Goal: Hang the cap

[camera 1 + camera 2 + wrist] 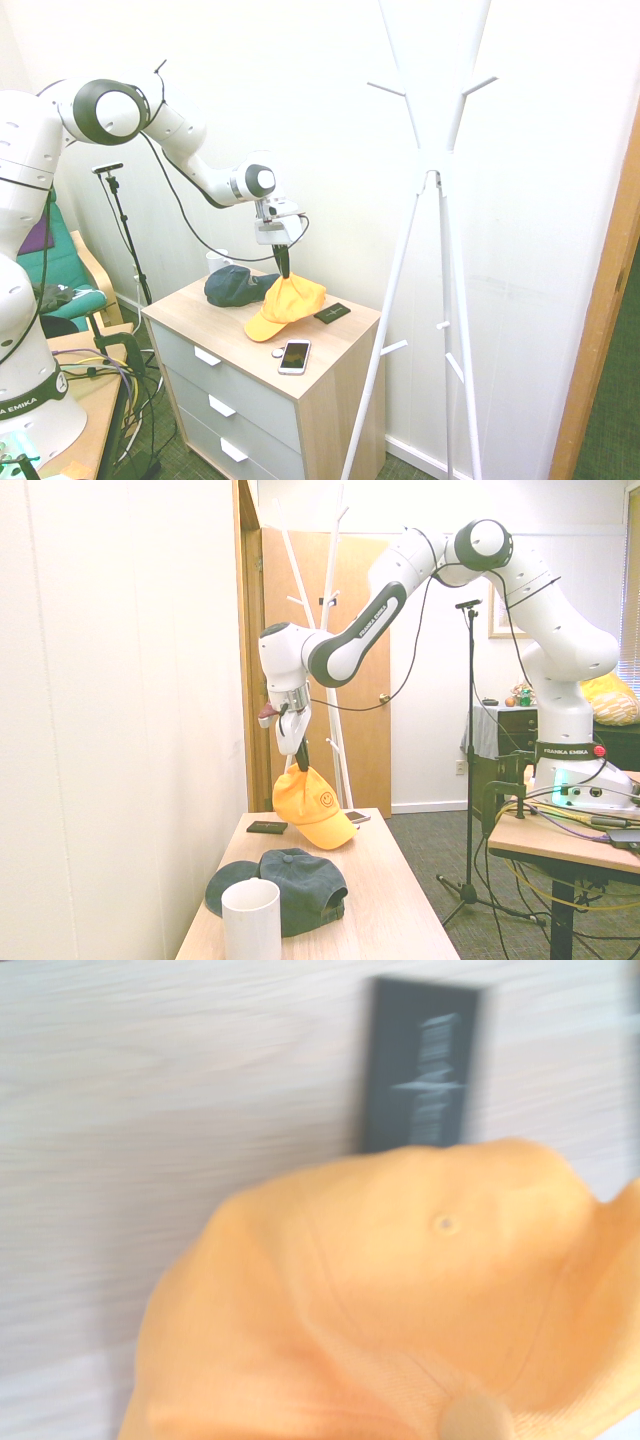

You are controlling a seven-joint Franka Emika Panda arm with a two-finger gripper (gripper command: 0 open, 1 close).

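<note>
The yellow-orange cap (285, 305) is being lifted off the wooden dresser top (190, 308), its crown pinched up at the back. My gripper (284, 274) points down at that raised crown and is shut on the fabric. From the other side the cap (312, 807) shows a round smiley emblem on its front, with the gripper (301, 765) clamped on its top edge. Close up, the cap (400, 1310) fills the lower part of the wrist view. The white coat stand (432, 190) rises to the right of the dresser.
A dark navy cap (236, 286) lies behind the yellow one. Near the dresser's front edge is a white phone (294, 356), and near the back a small black card (332, 313). A white mug (251, 921) stands by the navy cap (288, 885).
</note>
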